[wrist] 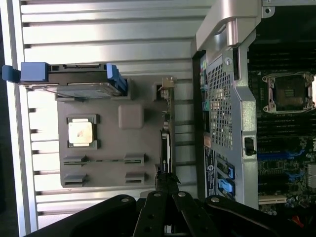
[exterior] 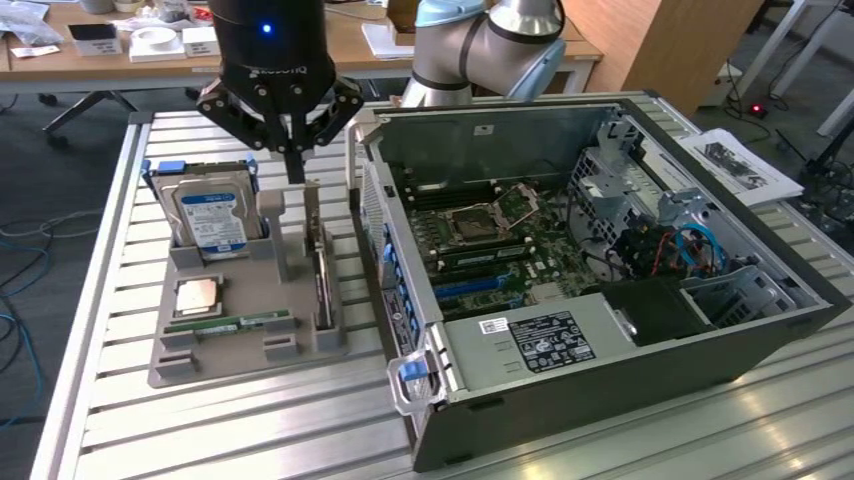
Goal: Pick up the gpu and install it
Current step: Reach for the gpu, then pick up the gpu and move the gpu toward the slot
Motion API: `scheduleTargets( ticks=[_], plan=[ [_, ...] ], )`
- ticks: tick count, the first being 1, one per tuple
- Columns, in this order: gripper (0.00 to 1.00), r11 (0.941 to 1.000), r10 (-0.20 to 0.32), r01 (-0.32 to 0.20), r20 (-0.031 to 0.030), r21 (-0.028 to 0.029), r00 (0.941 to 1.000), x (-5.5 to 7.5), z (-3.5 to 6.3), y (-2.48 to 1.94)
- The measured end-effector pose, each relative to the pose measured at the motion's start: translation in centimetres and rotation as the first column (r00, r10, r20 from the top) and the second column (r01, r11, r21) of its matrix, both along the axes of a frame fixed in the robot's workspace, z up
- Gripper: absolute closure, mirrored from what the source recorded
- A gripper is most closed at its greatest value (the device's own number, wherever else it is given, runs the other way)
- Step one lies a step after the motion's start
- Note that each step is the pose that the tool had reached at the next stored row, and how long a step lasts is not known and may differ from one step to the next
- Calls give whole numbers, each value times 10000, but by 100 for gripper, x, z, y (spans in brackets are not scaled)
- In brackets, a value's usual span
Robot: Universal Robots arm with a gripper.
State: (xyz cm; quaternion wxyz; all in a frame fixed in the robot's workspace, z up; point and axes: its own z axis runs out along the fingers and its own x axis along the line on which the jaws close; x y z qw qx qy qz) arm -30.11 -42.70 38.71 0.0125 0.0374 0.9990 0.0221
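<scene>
The gripper hangs straight down over the far end of the grey holder, at the exterior view's left of the open computer case. Its two fingers are drawn together into a narrow point, empty above the top edge of the graphics card. The card stands on its long edge in the slot along the side of the holder nearest the case, and it is upright and seated there. Through the wrist view the card shows as a thin dark line running away from the gripper, just beside the perforated back wall of the case.

On the same holder a hard drive with a blue label stands upright in its own cradle (seen from above it is a thin block with blue rails). A square processor chip lies flat in front of it, and a narrow green memory stick lies beside that. Everything rests on a slatted metal table. The case lies on its side with the panel off, so the main board faces up.
</scene>
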Motion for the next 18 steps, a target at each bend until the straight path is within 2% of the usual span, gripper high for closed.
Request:
scheduleTargets(
  ticks=[16, 18],
  plan=[
    [89, 10000, -1, 1, 0, 0, 10000, 0, 0, -4],
    [77, 10000, 0, 0, 0, 0, 10000, 0, 0, -4]
  ],
)
